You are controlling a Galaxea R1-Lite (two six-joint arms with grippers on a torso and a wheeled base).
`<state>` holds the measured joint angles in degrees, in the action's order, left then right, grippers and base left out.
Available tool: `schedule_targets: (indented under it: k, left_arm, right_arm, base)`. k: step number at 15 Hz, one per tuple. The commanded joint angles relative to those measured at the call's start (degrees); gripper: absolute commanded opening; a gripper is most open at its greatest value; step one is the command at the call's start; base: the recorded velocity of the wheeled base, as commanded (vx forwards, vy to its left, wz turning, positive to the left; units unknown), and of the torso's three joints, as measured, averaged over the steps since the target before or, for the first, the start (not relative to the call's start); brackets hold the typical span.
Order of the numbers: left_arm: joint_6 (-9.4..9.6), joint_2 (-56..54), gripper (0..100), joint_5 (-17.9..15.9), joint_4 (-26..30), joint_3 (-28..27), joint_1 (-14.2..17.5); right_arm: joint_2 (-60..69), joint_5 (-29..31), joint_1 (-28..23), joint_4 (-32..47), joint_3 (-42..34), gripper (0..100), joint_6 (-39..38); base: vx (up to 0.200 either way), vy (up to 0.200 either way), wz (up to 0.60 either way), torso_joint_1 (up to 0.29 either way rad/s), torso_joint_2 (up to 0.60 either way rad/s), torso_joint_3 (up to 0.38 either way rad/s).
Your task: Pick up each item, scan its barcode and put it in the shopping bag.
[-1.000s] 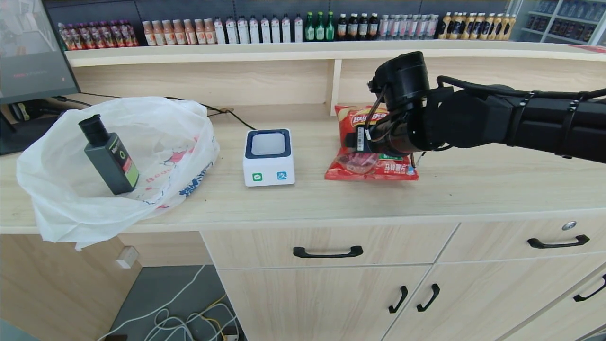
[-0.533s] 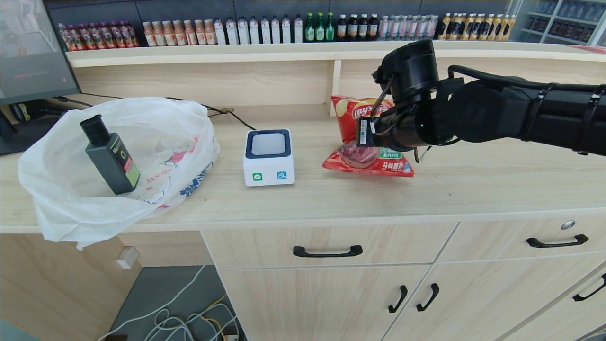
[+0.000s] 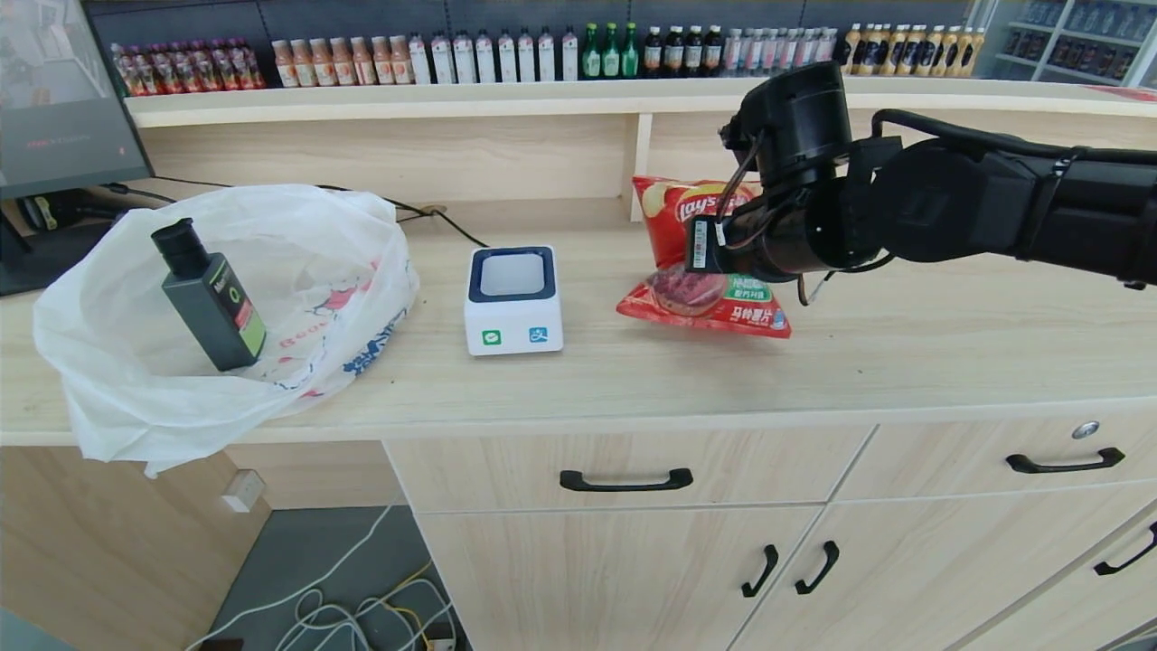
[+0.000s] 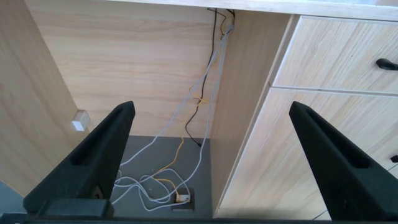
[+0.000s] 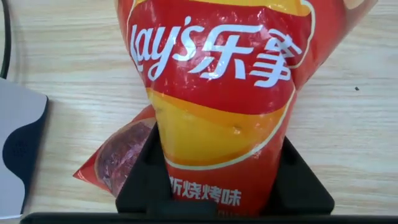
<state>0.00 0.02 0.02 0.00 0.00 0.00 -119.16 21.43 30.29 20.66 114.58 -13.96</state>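
**Ana:** Where is the chip bag [image 3: 703, 271]?

**Ben:** Just to the right of the scanner [image 3: 512, 298], over the counter [image 3: 904, 353]. It is tilted, with its top raised toward the back wall and its lower edge down near the wood. I cannot tell whether that edge touches the counter.

**Ana:** What has hold of it?

**Ben:** The right gripper [image 5: 221, 180]. In the right wrist view its two black fingers [image 5: 146, 174] are closed in on the bag from either side, about halfway along it, and the foil is pinched between them. A corner of the scanner shows at the edge of that view, close by.

**Ana:** And the left gripper [image 4: 211, 109]?

**Ben:** Its fingers are spread wide with nothing between them. It hangs below the counter that the scanner stands on, facing a wooden recess with loose cables [image 4: 168, 180] on the floor and a drawer front [image 4: 336, 56] beside it.

**Ana:** Where is the shopping bag [image 3: 334, 262]?

**Ben:** To the left of the scanner, near it but not touching. It is white plastic and slumps on the counter with its mouth open. A dark bottle [image 3: 212, 307] with a black cap leans inside it.

**Ana:** Anything behind the scanner?

**Ben:** A long shelf lined with drink bottles [image 3: 542, 54].
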Motion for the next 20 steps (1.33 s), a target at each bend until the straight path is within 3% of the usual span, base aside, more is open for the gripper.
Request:
schedule_targets:
  k: [1, 10, 13, 15, 20]
  left_arm:
    - [0.00, 0.0, 100, 0.0, 0.0, 0.0, 0.0]
    - [0.00, 0.0, 100, 0.0, 0.0, 0.0, 0.0]
    - [0.00, 0.0, 100, 0.1, 0.0, 0.0, 0.0]
    - [0.00, 0.0, 100, 0.1, 0.0, 0.0, 0.0]
    - [0.00, 0.0, 100, 0.1, 0.0, 0.0, 0.0]
  right_arm:
    - [1.8, 0.0, 0.1, -0.2, 0.0, 0, 0.1]
    - [14.0, -0.2, 2.1, -0.5, -0.4, 0, 0.0]
    - [23.1, -0.2, 4.6, -1.0, -12.0, 0, 0.2]
    - [30.7, -0.2, 6.4, -6.2, -23.3, 0, 1.0]
    - [42.6, -0.4, 7.0, -11.3, -39.8, 0, 4.3]
  base:
    - [0.000, 0.000, 0.00, 0.000, 0.00, 0.000]
    - [0.000, 0.000, 0.00, 0.000, 0.00, 0.000]
    - [0.000, 0.000, 0.00, 0.000, 0.00, 0.000]
    - [0.000, 0.000, 0.00, 0.000, 0.00, 0.000]
    - [0.000, 0.000, 0.00, 0.000, 0.00, 0.000]
